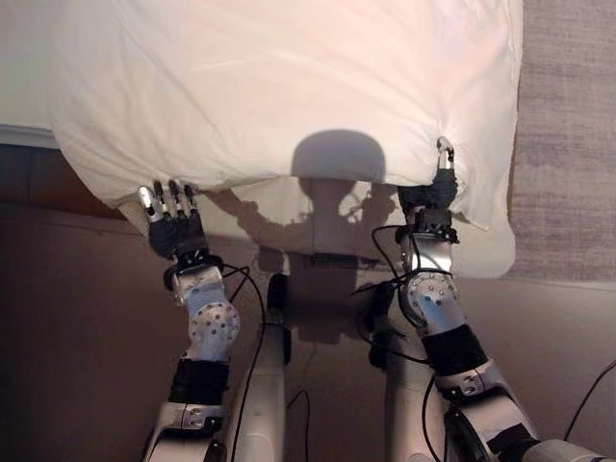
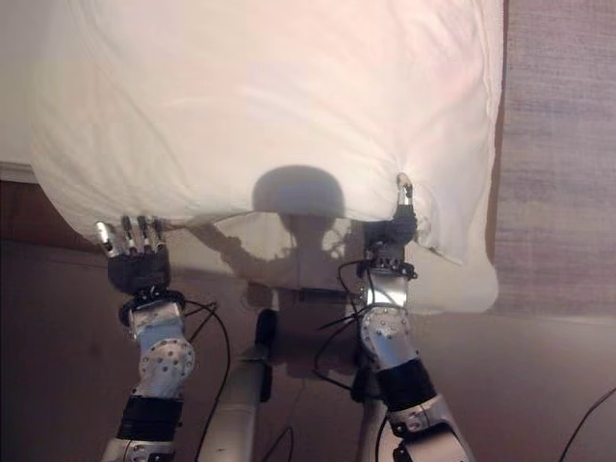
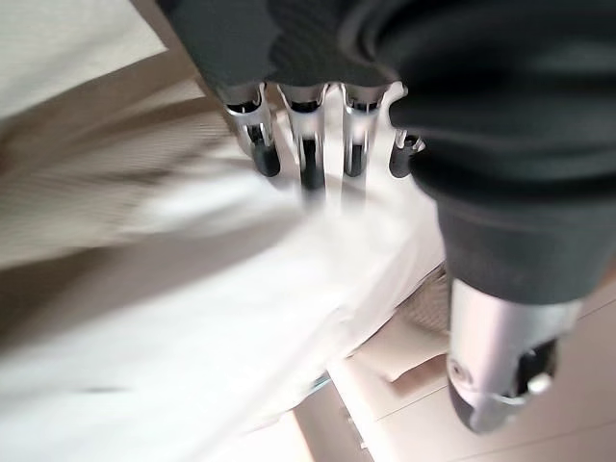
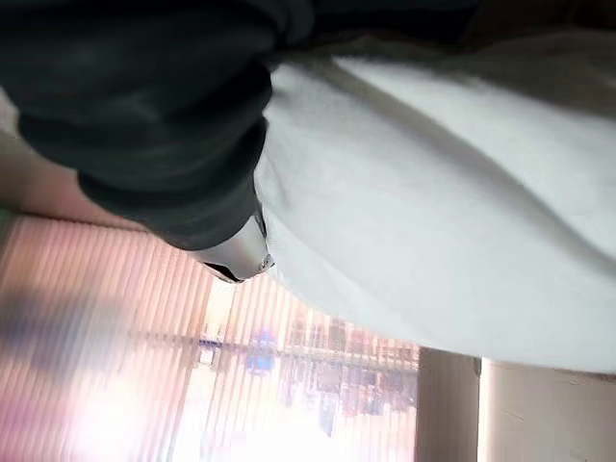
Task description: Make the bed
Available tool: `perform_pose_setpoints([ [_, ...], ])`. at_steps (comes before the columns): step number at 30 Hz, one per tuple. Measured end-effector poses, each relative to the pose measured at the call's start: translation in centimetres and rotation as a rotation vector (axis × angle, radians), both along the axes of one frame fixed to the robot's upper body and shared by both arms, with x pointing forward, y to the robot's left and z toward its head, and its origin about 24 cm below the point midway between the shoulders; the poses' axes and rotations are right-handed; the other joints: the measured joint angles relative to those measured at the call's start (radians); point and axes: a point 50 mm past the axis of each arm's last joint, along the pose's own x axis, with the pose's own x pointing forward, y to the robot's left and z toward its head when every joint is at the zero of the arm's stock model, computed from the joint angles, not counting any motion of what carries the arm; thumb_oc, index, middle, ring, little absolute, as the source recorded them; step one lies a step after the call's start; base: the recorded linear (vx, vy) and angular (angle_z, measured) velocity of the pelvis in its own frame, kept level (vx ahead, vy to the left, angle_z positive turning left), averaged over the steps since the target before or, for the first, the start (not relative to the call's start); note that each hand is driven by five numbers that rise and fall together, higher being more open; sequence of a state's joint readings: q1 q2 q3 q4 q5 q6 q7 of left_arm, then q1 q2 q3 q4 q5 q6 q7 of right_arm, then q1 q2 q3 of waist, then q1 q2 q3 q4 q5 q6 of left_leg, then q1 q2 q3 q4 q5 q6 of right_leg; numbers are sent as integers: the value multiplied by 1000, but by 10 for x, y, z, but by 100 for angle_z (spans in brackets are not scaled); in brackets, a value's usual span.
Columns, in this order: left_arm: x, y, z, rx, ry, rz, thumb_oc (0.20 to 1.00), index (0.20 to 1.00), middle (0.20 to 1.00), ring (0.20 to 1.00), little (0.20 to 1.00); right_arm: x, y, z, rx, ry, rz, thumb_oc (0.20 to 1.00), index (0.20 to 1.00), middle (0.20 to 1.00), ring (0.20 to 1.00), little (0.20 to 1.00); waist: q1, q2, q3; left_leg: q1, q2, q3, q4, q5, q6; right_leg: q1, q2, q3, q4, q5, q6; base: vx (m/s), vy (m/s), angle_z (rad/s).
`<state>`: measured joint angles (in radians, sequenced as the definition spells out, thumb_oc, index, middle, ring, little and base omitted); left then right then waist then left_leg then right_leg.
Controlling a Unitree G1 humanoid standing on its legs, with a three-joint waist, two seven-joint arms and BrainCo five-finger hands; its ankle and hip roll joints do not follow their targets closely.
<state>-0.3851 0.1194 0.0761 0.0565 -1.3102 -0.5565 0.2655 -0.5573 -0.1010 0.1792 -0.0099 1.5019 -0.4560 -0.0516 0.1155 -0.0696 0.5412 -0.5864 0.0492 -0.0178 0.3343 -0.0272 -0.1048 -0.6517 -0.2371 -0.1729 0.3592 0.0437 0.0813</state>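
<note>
The left hand reaches up with fingers straight and relaxed, tips touching the lower left edge of the white duvet without gripping it. The right hand pinches the duvet's lower edge, cloth puckering around its thumb. The duvet lies spread before both hands, on the bed. A grey rug lies at right.
</note>
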Motion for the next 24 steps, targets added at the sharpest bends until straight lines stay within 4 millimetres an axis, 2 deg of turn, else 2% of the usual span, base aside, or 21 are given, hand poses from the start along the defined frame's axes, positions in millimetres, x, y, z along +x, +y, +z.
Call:
perform_pose_setpoints([
  [3, 7, -2, -15, -30, 37, -34, 1000, 1000, 1000, 1000, 1000, -10, 9, 9, -21, -72, 43, 200, 200, 200, 200, 200, -5, -1, -1, 0, 0, 1, 1, 0, 0, 0, 1, 0, 1, 0, 0, 0, 0, 0],
  [11, 23, -27, -21, 9, 58, -169, 1000, 1000, 1000, 1000, 1000, -15, 18, 14, -73, -116, 83, 200, 200, 200, 200, 200, -21, -4, -2, 6, 2, 13, 2, -1, 1, 1, 4, 13, 0, 4, 1, 1, 2, -3],
  [15, 21, -41, -33, 14, 101, -234, 1000, 1000, 1000, 1000, 1000, -18, 22, 18, -78, -143, 100, 200, 200, 200, 200, 200, -23, -5, -2, 7, 2, 16, 2, -2, 2, 1, 4, 16, -2, 5, 2, 1, 1, -1],
  [20, 4, -50, -68, 10, 219, -286, 1000, 1000, 1000, 1000, 1000, -18, 19, 20, -104, -153, 96, 200, 200, 200, 200, 200, -22, -6, -2, 10, 2, 19, 1, -4, 3, 2, 5, 19, -7, 7, 2, 0, 0, 0],
  [24, -8, -54, -85, 27, 279, -333, 1000, 1000, 1000, 1000, 1000, -18, 20, 21, -104, -154, 97, 200, 200, 200, 200, 200, -18, -6, -2, 12, 2, 19, 0, -4, 3, 4, 5, 19, -7, 8, 3, 0, 0, 0],
])
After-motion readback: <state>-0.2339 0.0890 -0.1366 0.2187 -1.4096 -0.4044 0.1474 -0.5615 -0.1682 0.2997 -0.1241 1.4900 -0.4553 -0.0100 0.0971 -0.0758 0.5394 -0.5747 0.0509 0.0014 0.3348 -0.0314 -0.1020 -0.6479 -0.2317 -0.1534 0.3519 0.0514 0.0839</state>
